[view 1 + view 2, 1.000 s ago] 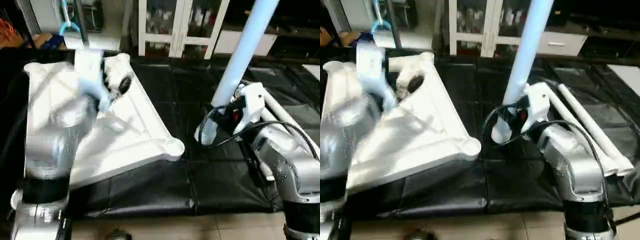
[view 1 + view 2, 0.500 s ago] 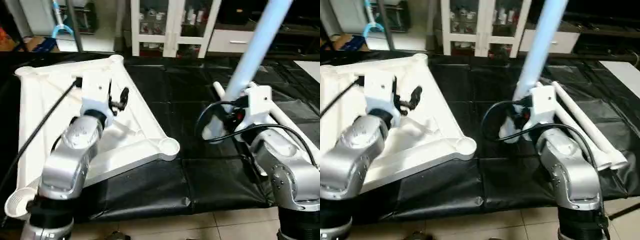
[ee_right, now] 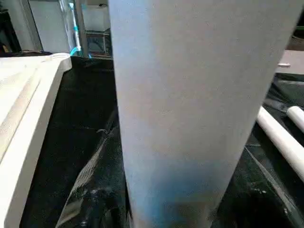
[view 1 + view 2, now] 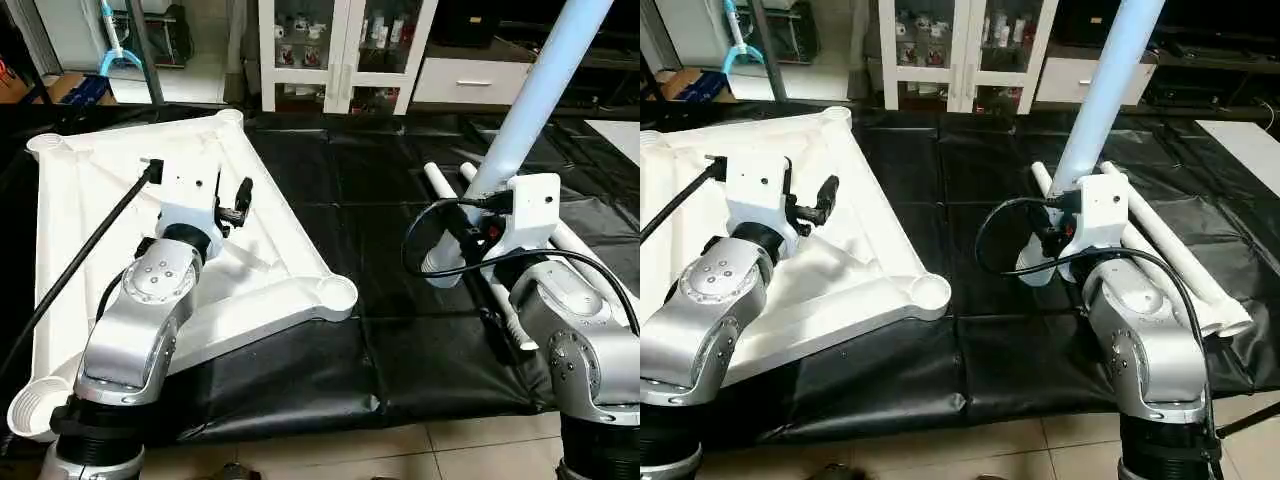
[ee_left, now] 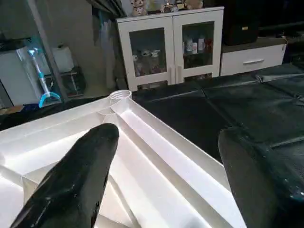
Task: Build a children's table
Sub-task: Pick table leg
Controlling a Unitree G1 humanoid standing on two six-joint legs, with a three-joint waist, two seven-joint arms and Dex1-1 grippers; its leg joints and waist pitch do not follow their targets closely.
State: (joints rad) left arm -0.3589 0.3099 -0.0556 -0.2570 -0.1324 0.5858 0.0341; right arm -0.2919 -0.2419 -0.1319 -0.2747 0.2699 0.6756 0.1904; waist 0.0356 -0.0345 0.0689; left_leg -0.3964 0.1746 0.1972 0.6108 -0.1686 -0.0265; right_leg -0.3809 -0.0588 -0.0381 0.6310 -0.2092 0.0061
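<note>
Black covering before white cabinets; left hand released, right hand grasping leg.

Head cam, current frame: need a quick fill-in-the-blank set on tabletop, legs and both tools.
1. The tabletop lies with its ribbed underside facing ____.
2. The right tool holds one white ____, its upper end rising out of frame.
3. The left tool hovers over the tabletop with its fingers ____.
4. The spare legs lie on the black cover beside the robot's ____ arm.

Missing words: up; leg; open; right
</note>
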